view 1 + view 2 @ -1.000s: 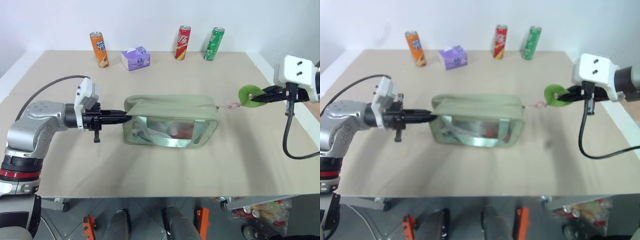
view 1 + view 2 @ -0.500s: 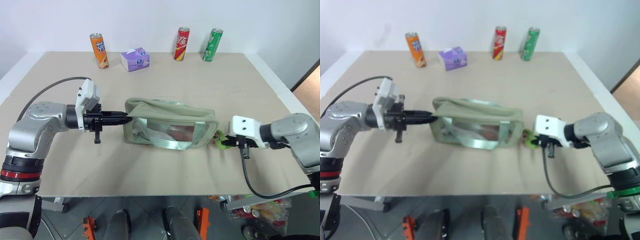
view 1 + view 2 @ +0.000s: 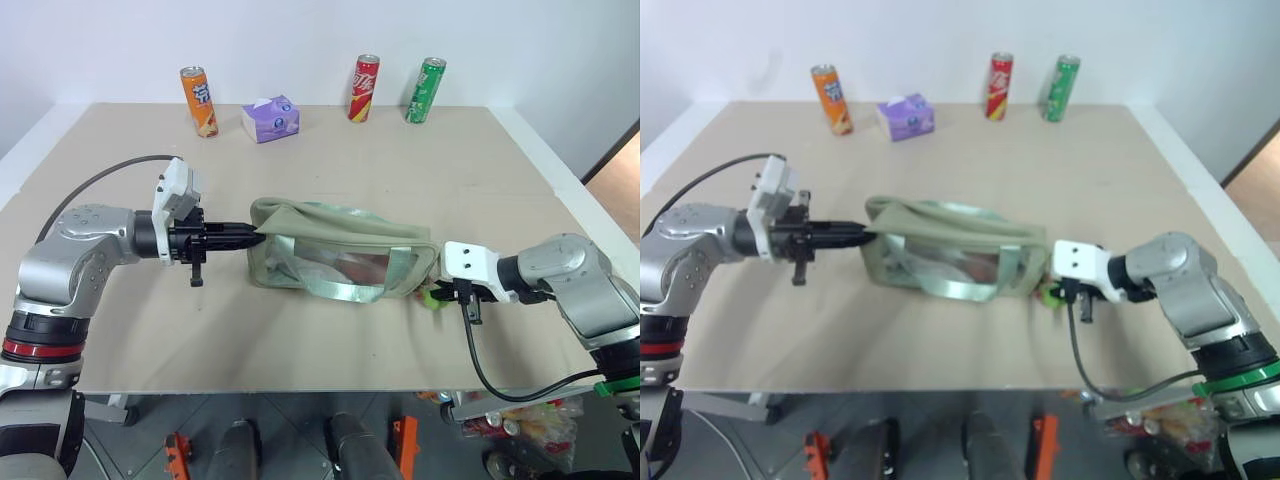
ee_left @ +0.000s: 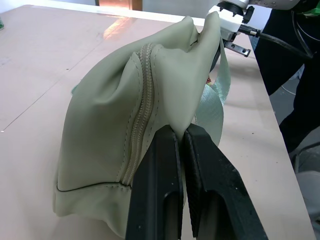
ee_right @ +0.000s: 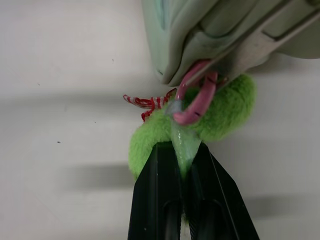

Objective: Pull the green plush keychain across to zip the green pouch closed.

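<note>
The green pouch (image 3: 340, 255) lies mid-table, pale sage with a clear side panel and its top zipper (image 4: 142, 112) closed along its length. My left gripper (image 3: 255, 231) is shut on the fabric at the pouch's left end, seen up close as black fingers (image 4: 160, 200) pinching a fold. The green plush keychain (image 5: 220, 112), a fuzzy lime ring on a pink clasp (image 5: 197, 100), is held against the pouch's right end. My right gripper (image 5: 184, 155) is shut on the ring, low over the table (image 3: 436, 296).
At the table's far edge stand an orange can (image 3: 198, 99), a purple tissue box (image 3: 270, 117), a red can (image 3: 365, 86) and a green soda can (image 3: 427, 88). The right wrist's black cable (image 3: 490, 370) loops down past the table's front edge.
My right gripper has dropped from up at the right down to the table and moved left, bringing the keychain to the pouch's right end. The pouch's right end sagged. The left gripper kept still.
</note>
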`<action>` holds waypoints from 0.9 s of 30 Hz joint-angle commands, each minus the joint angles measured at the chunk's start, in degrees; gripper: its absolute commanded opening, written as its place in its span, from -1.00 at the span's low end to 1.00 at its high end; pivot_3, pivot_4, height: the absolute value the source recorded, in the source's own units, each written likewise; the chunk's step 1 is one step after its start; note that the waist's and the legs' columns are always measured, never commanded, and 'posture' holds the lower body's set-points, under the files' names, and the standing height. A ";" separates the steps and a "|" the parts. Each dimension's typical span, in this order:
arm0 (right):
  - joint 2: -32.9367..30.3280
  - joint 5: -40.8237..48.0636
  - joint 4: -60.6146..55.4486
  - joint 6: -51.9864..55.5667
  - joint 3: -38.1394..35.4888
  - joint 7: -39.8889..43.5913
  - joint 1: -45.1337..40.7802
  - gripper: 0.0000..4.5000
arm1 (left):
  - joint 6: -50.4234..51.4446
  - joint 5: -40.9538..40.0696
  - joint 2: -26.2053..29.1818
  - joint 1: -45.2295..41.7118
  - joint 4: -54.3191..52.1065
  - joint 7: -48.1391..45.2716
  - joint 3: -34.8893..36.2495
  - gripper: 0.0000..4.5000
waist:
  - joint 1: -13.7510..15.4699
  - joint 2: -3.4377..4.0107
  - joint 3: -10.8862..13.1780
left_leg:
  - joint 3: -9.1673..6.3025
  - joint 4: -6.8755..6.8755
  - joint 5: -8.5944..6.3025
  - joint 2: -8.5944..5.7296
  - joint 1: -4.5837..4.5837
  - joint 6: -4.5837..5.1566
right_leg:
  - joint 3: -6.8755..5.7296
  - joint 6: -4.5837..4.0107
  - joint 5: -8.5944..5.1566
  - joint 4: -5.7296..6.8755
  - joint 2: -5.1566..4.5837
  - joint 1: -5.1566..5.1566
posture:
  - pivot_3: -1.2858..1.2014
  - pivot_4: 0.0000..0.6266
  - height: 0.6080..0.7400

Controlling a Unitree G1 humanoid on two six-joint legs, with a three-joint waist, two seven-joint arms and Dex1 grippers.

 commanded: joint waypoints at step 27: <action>-4.29 22.68 1.55 16.78 -21.02 0.79 -5.06 1.00 | 7.59 -3.37 2.17 -1.20 0.60 3.60 5.23 0.56 | -0.04 0.01 0.01 | 0.00 -0.14 0.00 0.00 -0.03 0.00 | 0.01 0.01 0.01 0.00 0.01 -0.10 | 0.03 -0.52 1.00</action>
